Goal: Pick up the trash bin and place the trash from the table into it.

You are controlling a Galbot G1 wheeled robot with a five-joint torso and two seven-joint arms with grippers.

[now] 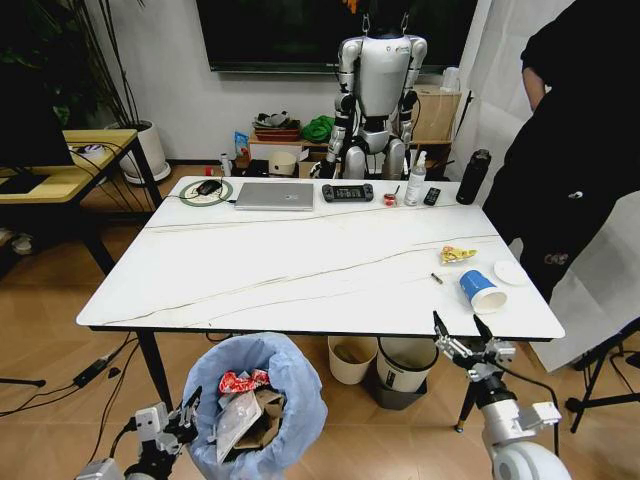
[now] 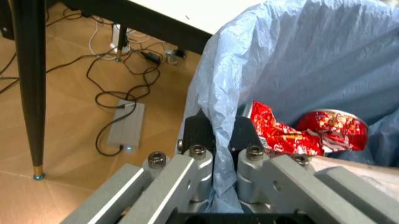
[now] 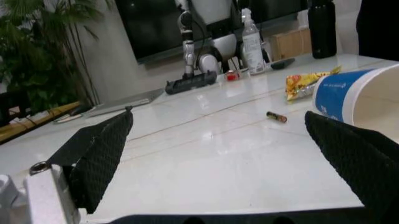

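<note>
Trash bin (image 1: 262,400) below table (image 1: 300,270) edge, rim pinched by left gripper (image 2: 215,154). Blue cup (image 1: 482,291) on its side just beyond right gripper (image 1: 462,338), fingers spread wide.

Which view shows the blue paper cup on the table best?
The head view: the paper cup lies on its side, whole and unobstructed, near the table's front right corner, just beyond the open right gripper. The right wrist view catches only part of it at the edge, close up. The left wrist view looks at the trash bin instead.
</note>
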